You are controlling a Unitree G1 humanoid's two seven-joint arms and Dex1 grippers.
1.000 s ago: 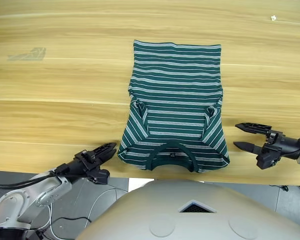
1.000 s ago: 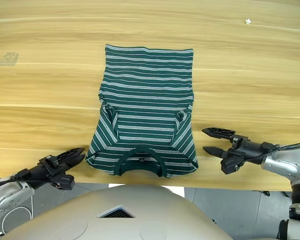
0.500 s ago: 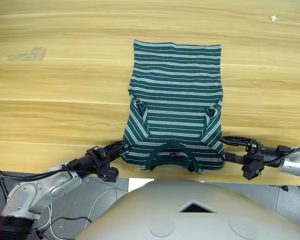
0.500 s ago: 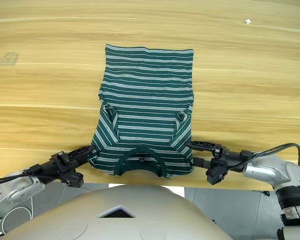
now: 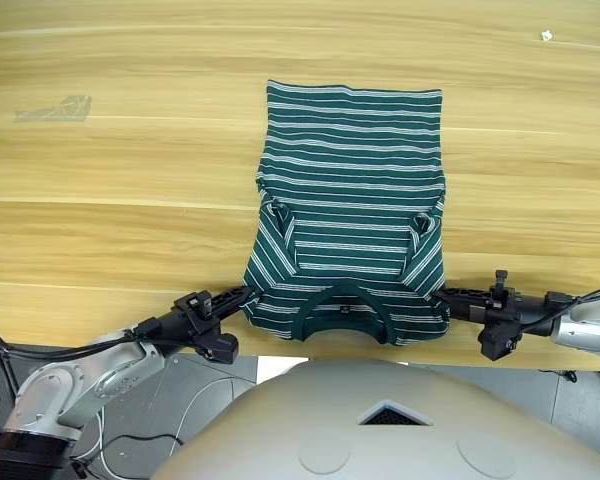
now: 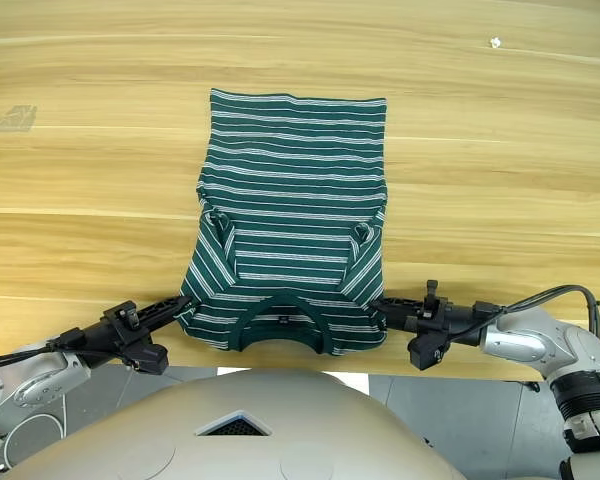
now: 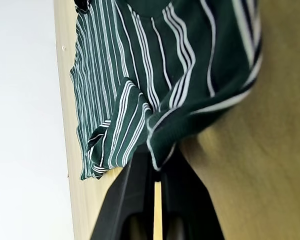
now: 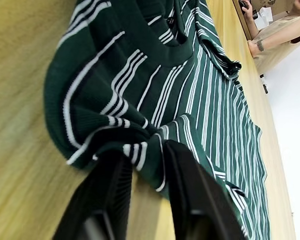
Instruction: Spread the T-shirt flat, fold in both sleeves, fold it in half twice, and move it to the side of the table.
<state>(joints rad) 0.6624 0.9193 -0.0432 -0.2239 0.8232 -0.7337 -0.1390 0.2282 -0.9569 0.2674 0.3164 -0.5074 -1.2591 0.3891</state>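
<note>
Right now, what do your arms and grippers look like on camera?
The left arm and right arm are silver-grey metal with rounded joint housings. The left gripper and right gripper are matte black, each with two long, slim, tapering fingers on a blocky base. Black cables loop along the forearms.

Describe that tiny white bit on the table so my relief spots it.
On the wooden table, look past the green striped T-shirt, far right. The white scrap lies alone there, small and bright, unlike the faint grey smudge at far left.
</note>
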